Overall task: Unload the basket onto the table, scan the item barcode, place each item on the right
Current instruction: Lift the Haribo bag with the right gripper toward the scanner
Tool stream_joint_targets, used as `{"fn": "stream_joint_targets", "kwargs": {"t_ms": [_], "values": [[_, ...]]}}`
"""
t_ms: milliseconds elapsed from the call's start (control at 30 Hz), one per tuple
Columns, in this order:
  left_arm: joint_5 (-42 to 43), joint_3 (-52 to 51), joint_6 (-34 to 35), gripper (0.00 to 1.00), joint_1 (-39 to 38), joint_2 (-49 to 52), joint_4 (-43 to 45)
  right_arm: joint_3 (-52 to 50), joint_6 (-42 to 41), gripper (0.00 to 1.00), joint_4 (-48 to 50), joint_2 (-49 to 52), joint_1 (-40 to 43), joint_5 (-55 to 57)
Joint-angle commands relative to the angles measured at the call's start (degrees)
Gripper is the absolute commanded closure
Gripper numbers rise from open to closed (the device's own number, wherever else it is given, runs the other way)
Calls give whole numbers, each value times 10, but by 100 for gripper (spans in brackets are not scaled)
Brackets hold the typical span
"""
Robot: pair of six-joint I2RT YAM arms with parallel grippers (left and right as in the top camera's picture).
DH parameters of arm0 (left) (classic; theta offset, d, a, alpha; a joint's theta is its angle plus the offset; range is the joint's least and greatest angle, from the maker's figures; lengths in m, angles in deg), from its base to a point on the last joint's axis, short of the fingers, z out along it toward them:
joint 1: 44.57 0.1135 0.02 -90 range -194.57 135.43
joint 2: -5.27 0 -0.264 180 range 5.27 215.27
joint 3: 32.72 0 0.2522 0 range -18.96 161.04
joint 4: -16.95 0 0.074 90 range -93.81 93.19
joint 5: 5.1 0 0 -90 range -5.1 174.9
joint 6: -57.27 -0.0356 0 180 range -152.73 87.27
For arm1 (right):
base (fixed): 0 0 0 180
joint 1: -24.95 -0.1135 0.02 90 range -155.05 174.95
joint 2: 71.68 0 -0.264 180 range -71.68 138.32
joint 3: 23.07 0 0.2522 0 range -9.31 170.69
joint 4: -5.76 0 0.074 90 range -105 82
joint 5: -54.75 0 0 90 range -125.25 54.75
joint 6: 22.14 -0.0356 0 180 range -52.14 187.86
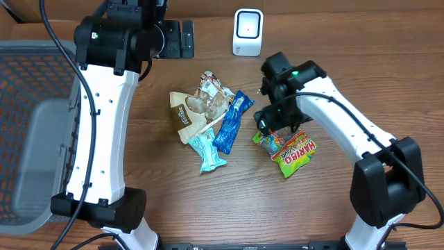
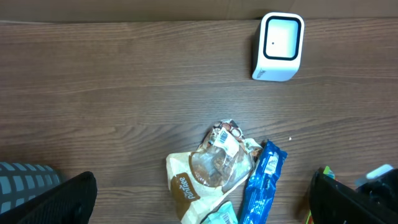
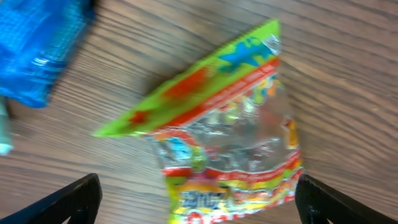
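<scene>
Right of centre, the gummy bag (image 1: pixel 295 154) lies flat on the worktop (image 1: pixel 333 62) under the spread right hand (image 1: pixel 272 129). The left hand (image 1: pixel 173 38), also spread, sits upper left beside the scanner (image 1: pixel 248 32).

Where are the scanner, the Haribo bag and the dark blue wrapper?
scanner (image 1: pixel 248 32): overhead view, centre of its white front face.
Haribo bag (image 1: pixel 298 154): overhead view, on the red label.
dark blue wrapper (image 1: pixel 232 123): overhead view, middle of the pack.

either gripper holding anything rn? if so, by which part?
Nothing is held. The right gripper is open over the Haribo bag lying on the table; the left gripper is open, empty.
</scene>
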State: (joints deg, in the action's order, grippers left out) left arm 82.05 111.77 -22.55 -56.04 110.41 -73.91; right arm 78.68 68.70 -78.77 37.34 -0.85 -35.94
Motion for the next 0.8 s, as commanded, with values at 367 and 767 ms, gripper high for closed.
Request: {"fn": "stream_joint_targets", "kwargs": {"t_ms": [367, 767], "values": [[-5, -5, 6, 0, 3, 5, 2, -195, 35, 19, 185, -9, 8, -20], [-5, -5, 6, 0, 3, 5, 2, -196, -31, 96, 245, -9, 7, -20]]}}
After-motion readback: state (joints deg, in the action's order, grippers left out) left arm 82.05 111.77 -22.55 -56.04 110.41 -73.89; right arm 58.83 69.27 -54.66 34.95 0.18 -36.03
